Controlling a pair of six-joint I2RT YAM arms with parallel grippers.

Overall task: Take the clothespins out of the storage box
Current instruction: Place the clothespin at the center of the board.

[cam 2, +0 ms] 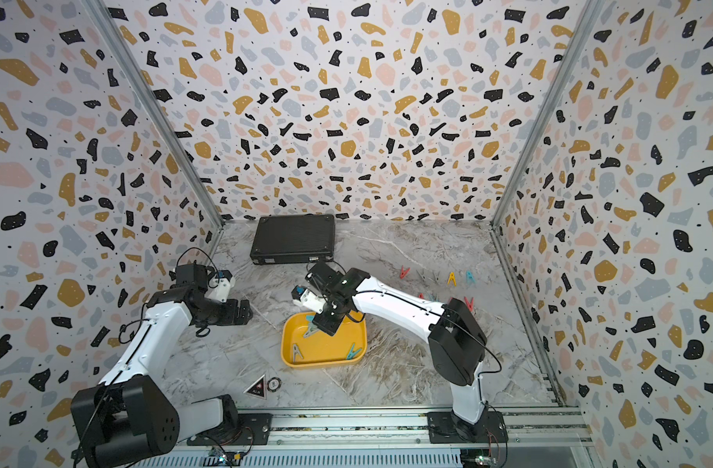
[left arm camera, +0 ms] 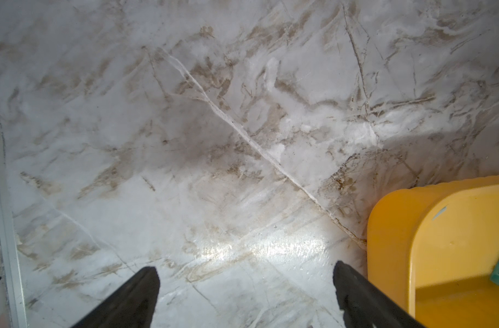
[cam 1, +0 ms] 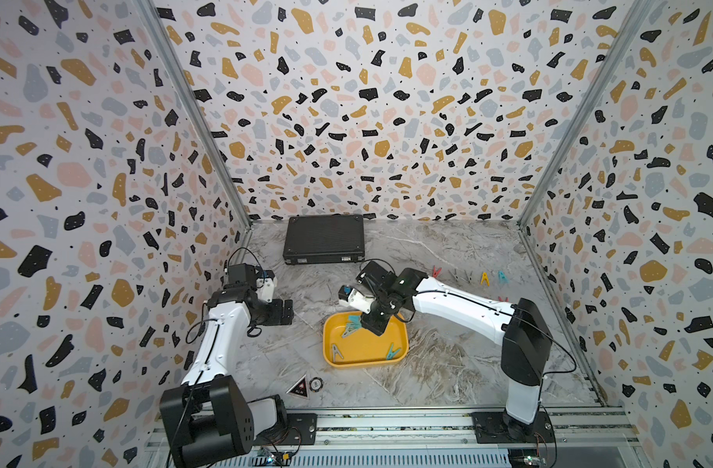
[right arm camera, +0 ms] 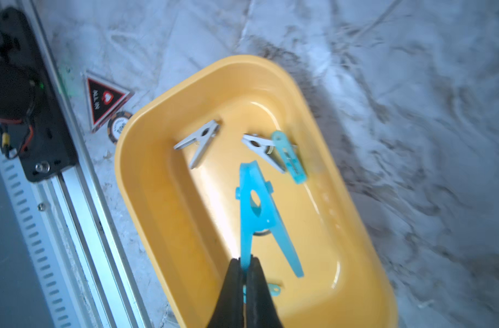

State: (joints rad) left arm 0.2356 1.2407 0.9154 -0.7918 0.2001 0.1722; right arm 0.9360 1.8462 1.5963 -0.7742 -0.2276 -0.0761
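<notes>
- The right claw [right arm camera: 244,259] was pinched shut on one leg of a teal peg [right arm camera: 255,210]. The rest of that peg stuck out past the tips, over the floor of the yellow tray [right arm camera: 146,181].
- Deeper in the tray lay a lone grey peg [right arm camera: 200,142]. A second grey peg [right arm camera: 263,150] lay touching another teal one [right arm camera: 289,157].
- In both top views the tray [cam 1: 326,344] sat mid-table, with the right arm bent down over its far end.
- Out on the marble table [cam 1: 448,364], well apart from the tray on the right, stood a red peg [cam 1: 436,271], a yellow peg [cam 1: 485,278] and a teal peg [cam 1: 502,277].
- The left claw [left arm camera: 245,272] gaped wide with nothing in it, over bare table just beside the tray.
- A black case [cam 1: 324,239] lay by the back wall.
</notes>
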